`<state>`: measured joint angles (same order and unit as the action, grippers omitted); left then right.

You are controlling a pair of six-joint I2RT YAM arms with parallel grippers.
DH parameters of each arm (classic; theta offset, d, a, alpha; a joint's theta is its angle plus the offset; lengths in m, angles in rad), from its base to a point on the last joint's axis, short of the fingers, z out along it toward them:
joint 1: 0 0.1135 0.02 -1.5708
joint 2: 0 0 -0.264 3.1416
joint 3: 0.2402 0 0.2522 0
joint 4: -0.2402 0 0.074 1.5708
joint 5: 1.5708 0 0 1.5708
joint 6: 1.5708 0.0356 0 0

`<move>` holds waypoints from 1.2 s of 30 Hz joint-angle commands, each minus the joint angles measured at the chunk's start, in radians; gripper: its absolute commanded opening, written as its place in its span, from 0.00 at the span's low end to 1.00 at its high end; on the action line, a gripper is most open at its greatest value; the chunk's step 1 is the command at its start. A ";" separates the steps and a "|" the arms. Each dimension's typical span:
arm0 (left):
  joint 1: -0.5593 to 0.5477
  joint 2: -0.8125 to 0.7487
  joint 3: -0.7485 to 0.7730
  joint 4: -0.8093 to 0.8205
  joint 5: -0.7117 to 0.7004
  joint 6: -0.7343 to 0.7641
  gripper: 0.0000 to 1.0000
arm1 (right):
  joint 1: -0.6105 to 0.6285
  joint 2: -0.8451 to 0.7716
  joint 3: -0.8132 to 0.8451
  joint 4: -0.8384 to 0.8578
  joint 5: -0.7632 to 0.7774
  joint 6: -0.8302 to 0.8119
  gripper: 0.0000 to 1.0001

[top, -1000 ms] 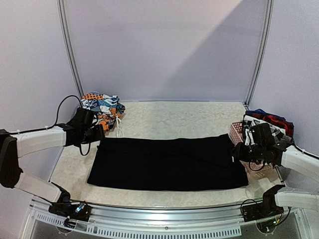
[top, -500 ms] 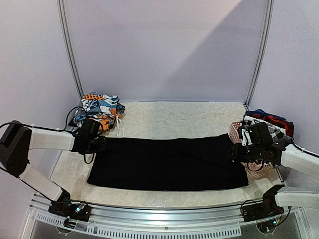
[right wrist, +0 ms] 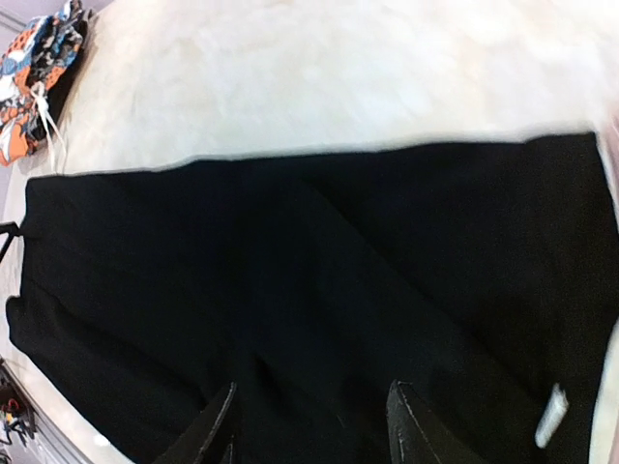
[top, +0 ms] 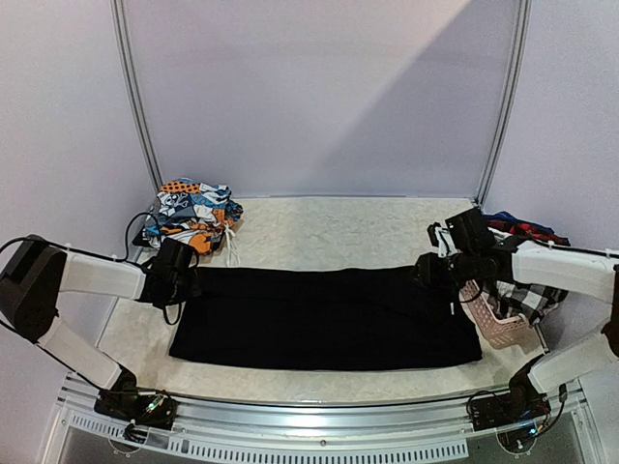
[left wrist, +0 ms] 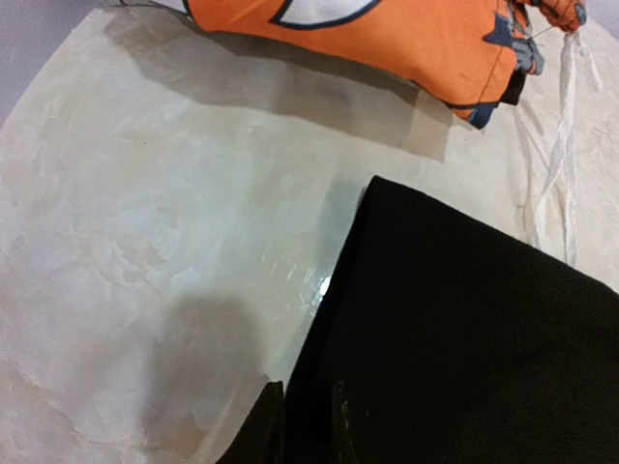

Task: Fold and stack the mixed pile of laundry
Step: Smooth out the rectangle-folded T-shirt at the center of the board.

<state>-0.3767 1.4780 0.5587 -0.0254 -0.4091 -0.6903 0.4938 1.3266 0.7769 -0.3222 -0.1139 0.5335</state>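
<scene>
The black garment (top: 324, 319) lies spread flat across the tabletop (top: 329, 227), its long side running left to right. The left claw (left wrist: 307, 427) is down at the garment's left edge, fingers nipped together on the rim of the cloth. The right claw (right wrist: 311, 425) hangs over the garment's right end with its fingers spread, grasping nothing. In the far left corner sits a bundle of orange-blue-white printed pieces (top: 193, 211). At the right edge there is a pink basket (top: 495, 324) with checked cloth (top: 527, 295) bunched against it and red plaid (top: 527, 230) behind.
</scene>
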 commanded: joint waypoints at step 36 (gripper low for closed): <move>-0.016 -0.378 -0.160 -0.068 0.004 -0.004 0.47 | 0.097 0.517 0.330 0.020 -0.075 -0.102 0.21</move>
<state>-0.3798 1.1229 0.4202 -0.0742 -0.4084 -0.7067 0.5770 1.8896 1.1164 -0.2817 -0.2424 0.4320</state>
